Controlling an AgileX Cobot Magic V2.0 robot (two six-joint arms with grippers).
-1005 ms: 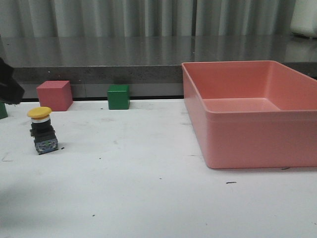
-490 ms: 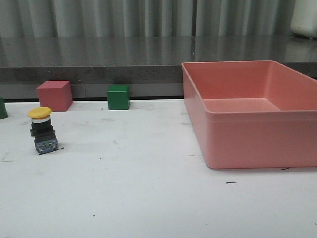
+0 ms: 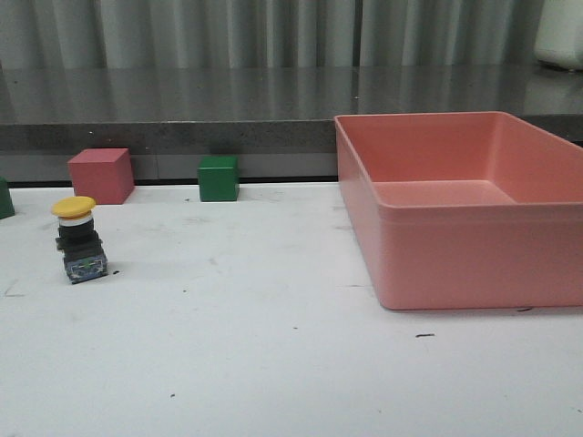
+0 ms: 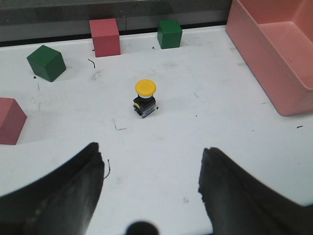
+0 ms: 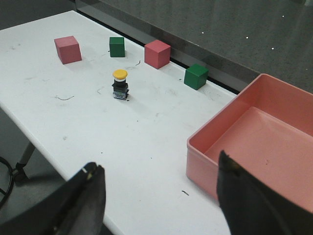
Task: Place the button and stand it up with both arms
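The button [image 3: 80, 240] stands upright on the white table at the left, yellow cap on top, bluish base down. It also shows in the left wrist view as the button [image 4: 145, 98] and in the right wrist view as the button [image 5: 120, 83]. My left gripper [image 4: 150, 164] is open and empty, well back from the button. My right gripper [image 5: 159, 181] is open and empty, high above the table's near edge beside the tray. Neither arm shows in the front view.
A large pink tray [image 3: 474, 214] fills the right side. A pink cube [image 3: 100, 175] and a green cube [image 3: 219, 177] sit at the back. Another green cube [image 4: 46, 62] and pink cube [image 4: 9, 121] lie further left. The table edge [image 5: 34, 142] drops off.
A black arm part at the far left edge of the front view one second ago has withdrawn out of view. The button has not moved.
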